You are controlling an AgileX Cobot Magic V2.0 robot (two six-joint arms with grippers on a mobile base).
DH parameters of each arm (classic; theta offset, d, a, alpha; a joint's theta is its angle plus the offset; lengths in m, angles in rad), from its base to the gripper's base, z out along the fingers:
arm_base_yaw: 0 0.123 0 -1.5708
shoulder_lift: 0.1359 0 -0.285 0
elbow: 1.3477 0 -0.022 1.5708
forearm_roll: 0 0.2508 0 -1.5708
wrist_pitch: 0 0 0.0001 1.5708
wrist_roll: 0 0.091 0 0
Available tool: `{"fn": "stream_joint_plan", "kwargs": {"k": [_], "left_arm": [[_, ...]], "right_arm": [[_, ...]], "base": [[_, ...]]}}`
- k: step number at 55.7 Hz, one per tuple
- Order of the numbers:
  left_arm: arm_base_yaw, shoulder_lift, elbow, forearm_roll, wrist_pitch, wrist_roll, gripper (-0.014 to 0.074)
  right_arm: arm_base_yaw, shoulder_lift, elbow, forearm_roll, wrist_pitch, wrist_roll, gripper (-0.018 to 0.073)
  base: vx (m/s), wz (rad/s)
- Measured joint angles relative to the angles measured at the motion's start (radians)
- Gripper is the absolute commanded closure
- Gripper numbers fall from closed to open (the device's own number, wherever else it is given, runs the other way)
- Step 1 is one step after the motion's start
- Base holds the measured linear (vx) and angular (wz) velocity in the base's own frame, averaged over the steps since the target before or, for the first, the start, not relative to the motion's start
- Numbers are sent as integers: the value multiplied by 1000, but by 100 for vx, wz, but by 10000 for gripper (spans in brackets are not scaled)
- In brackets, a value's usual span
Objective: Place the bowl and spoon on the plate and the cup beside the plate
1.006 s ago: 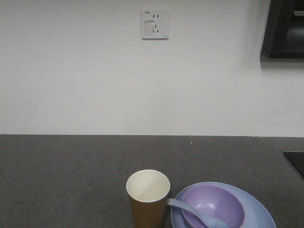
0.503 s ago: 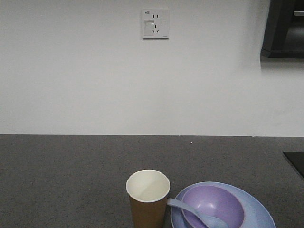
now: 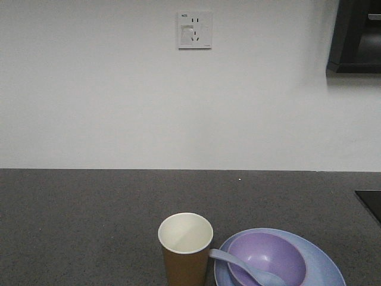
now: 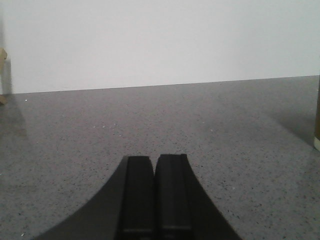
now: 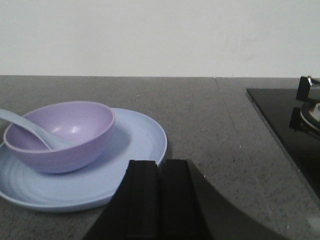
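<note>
Left pincer [image 4: 155, 165]: clenched, fingers pressed together, nothing between them; held low over bare bench [image 4: 75, 140]. At the right edge of its view, a sliver of the cup shows, well apart from the pincer.

Right pincer [image 5: 160, 170]: clenched, empty; sits just in front of the plate [image 5: 135, 135], near its rim, not touching.

Plate: pale blue, flat on the bench, toward the right front in the front view.

Bowl [image 5: 70, 130]: lavender, upright on the plate, set toward the plate's left side.

Spoon [image 5: 25, 127]: pale blue, scoop inside the bowl, handle resting over the bowl's left rim and pointing toward the cup.

Cup [image 3: 186, 247]: brown paper, white inside, upright on the bench just left of the plate.

Hob [image 5: 295, 125]: black, on the bench at far right.

Socket [image 3: 194, 30]: white, on the wall behind.
</note>
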Motion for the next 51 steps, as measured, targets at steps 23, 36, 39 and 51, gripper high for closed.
{"fn": "stream_joint_plan", "kwargs": {"k": [23, 36, 39, 51], "left_arm": [[0, 0, 0, 0, 7, 0, 599], [0, 0, 0, 0, 8, 0, 599], [0, 0, 0, 0, 8, 0, 599], [0, 0, 0, 0, 8, 0, 599]], "right_arm": [[0, -141, 107, 80, -40, -41, 568], [0, -141, 107, 80, -41, -41, 568], [0, -141, 107, 80, -41, -41, 568], [0, -141, 107, 80, -41, -41, 568]], "base": [[0, 0], [0, 0], [0, 0], [0, 0]]}}
